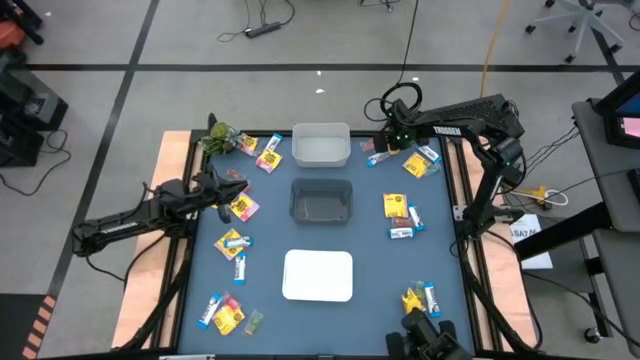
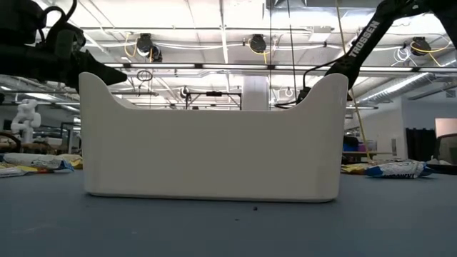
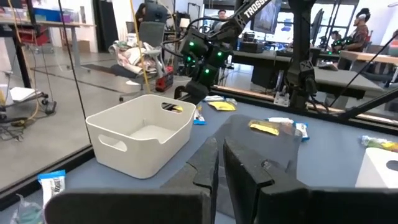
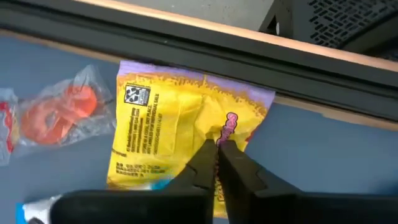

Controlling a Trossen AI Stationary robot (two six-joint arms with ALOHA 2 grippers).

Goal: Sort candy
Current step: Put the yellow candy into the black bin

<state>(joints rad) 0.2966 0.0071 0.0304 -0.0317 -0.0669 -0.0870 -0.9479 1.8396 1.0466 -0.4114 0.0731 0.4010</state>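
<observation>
- Right gripper (image 4: 217, 148): clenched, fingertips meeting over the middle of a yellow packet (image 4: 174, 118) that lies flat on the tabletop (image 4: 323, 162) against the far-right edge rail. Whether foil is pinched between the tips cannot be told; the packet has not left the surface.
- Just beside that packet: a clear-wrapped red sweet (image 4: 65, 109), with the end of a blue-and-white bar (image 4: 37, 208) nearer the camera.
- Left gripper (image 3: 219, 163): clenched, nothing seen in it, hovering over the left part of the tabletop and pointing toward the bins.
- Bins down the tabletop's centre line, near to far in the high view: white tray (image 1: 318, 275), dark bin (image 1: 321, 200), white bin (image 1: 321, 145). The white bin shows no candy inside from the left wrist.
- Candy (image 1: 400, 212) is unsorted, scattered in clusters on both sides of the bins: yellow packets, blue-and-white bars and small pieces at near-left, mid-left, far-left, mid-right, near-right and far-right.
- Green leafy object (image 1: 221, 137) at the far-left corner; not candy.
- Handling judgement: packets are light, thin and soft, with slick crinkly film; they will likely slide or buckle under a flat pinch. Best hold is a raised fold or a crimped end seam. Bars are narrow and stiffer; pinch across the width at mid-length.
- Risk: the rail next to the yellow packet limits finger room, and neighbouring pieces may be nudged or dragged along.
</observation>
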